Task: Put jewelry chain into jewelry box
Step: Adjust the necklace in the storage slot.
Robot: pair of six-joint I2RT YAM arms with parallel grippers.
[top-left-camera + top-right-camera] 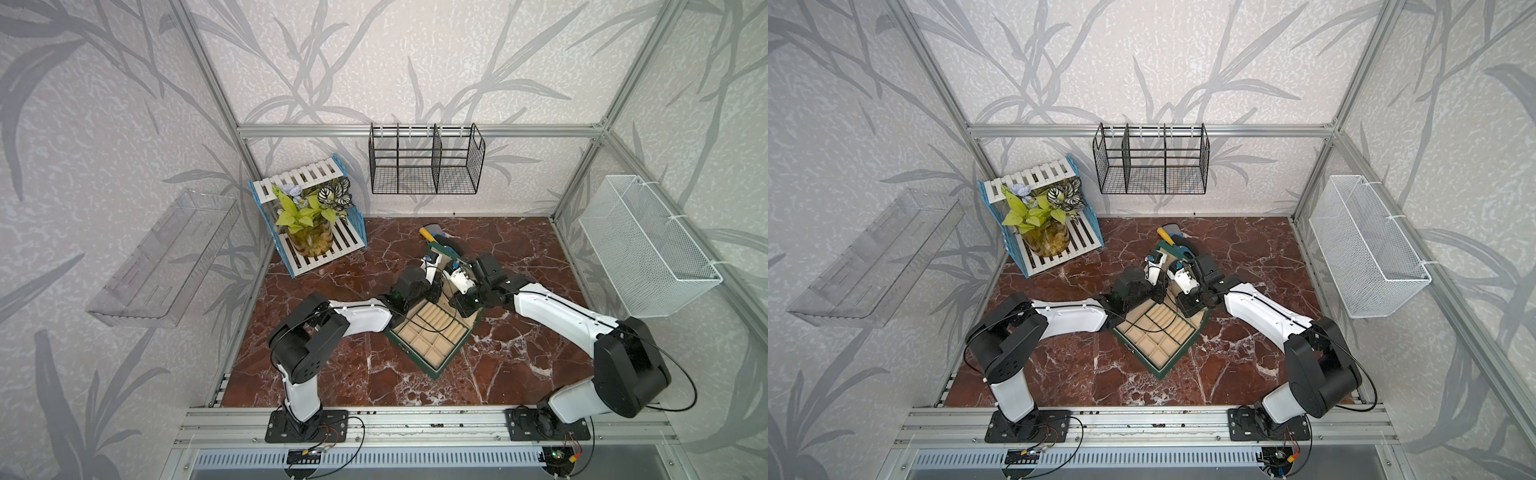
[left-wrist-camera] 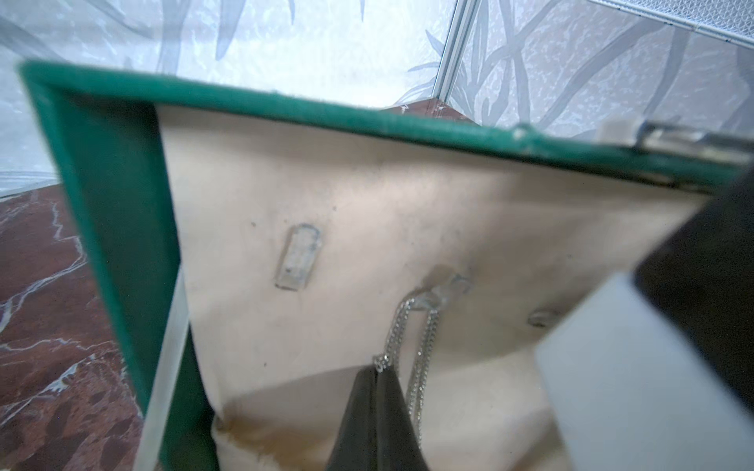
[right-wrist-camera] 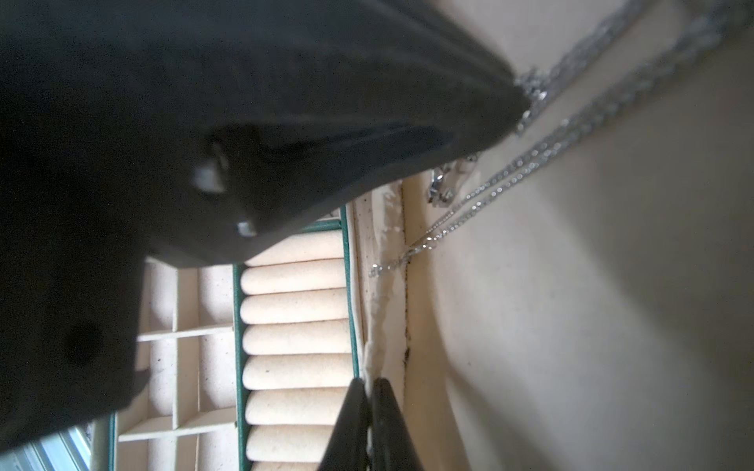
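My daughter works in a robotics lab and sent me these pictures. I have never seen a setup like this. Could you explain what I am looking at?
It is a robot with a left arm and a right arm mounted at the front of a marble-patterned table, each ending in a two-fingered gripper. The two wide pictures come from one camera head above; the two close-ups come from a camera on each wrist. On the table stand an open green jewelry box and, at the back, a potted plant. Both arms reach to the box's raised lid. There a fine jewelry chain hangs over a clear hook, and the left gripper is shut on it. The right gripper is shut too, beside the lining; whether it pinches anything I cannot tell.
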